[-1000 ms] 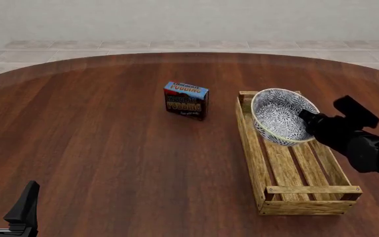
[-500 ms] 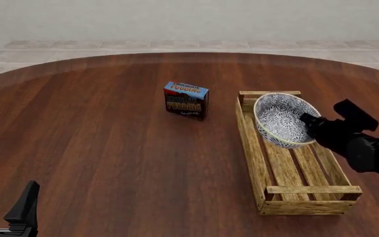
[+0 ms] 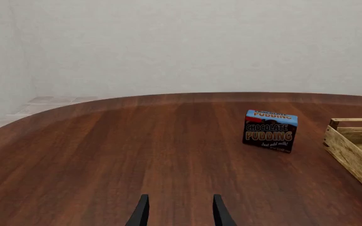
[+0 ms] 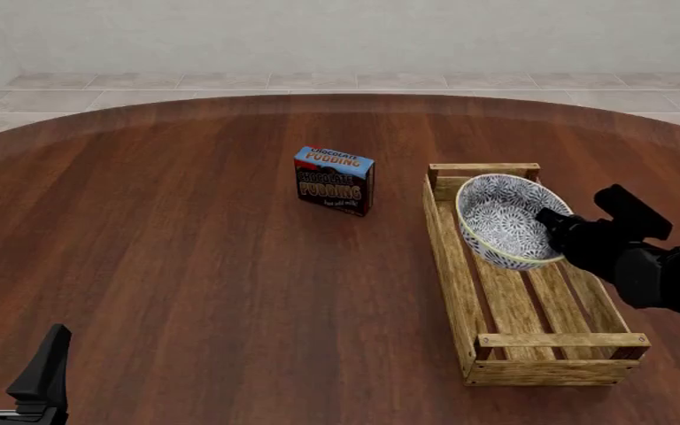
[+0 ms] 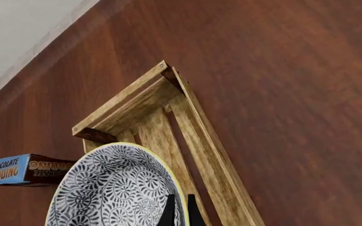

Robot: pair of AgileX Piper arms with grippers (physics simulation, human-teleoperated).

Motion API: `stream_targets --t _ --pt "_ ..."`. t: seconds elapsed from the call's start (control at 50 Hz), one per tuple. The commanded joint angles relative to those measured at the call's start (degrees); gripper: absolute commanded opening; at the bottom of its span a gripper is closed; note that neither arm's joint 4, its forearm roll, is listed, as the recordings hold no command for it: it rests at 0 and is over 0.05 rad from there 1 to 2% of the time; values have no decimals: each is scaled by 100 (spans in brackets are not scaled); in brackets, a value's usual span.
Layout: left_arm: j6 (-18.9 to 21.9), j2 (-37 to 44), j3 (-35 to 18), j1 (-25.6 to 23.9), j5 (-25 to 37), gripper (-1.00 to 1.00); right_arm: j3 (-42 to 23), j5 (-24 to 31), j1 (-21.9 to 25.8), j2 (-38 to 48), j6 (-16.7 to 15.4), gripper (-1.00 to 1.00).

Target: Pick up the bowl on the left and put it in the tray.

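Resting on: we see a round dark-wood table (image 4: 174, 230) before pale walls.
Open room: left of the light-wood slatted tray (image 4: 529, 354).
Right gripper (image 4: 549, 221): pinches the blue-and-white floral bowl (image 4: 499, 217) over the tray.
Left gripper (image 3: 178, 214): spread, holding nothing.

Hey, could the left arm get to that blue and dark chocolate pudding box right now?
Probably yes: the left gripper is open, and only bare wooden table lies between it and the blue and dark chocolate pudding box.
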Motion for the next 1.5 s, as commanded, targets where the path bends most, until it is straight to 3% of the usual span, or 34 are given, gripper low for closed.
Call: stream_targets --t 0.02,1.5 --pt "0 0 0 0 0 100 -43 -81 -27 140 24 -100" --pt "0 0 0 0 0 100 -202 -279 22 748 -238 -100"
